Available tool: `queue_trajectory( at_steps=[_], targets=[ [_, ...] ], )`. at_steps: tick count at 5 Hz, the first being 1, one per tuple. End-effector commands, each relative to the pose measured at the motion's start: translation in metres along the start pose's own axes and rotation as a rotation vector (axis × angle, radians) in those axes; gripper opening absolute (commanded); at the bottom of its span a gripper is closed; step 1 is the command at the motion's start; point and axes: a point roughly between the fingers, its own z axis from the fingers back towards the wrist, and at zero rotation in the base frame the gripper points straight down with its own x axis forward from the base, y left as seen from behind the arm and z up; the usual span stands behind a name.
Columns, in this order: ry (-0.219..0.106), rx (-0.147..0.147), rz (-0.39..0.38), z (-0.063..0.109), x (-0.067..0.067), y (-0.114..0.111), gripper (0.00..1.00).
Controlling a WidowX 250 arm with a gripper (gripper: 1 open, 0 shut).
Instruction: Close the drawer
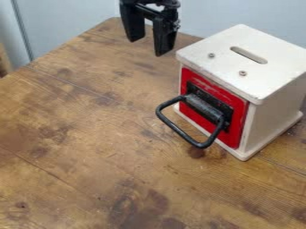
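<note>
The red drawer (233, 109) sits in a pale wooden cube housing (257, 72) at the right of the table. Its red front panel carries a black plate and a large black loop handle (185, 125) that hangs forward and down to the left. The front panel looks about flush with the housing. My gripper (147, 31) is black, hangs at the top centre above the table, well up and left of the drawer. Its two fingers are spread apart and hold nothing.
The worn brown wooden table (84, 134) spreads left and front of the box. Its far edge runs along the top left, with a pale wall (60, 18) behind it. The housing has a slot (249, 55) on top.
</note>
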Motion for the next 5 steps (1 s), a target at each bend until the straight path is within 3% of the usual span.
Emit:
queue_trajectory(
  at_steps=[1,5],
  targets=[
    [-0.065,0.018,-0.020,0.0235,0.0036,-0.0091,1.00],
    [-0.068,0.027,-0.017,0.0199,0.0119,-0.0054,1.00]
  ],
)
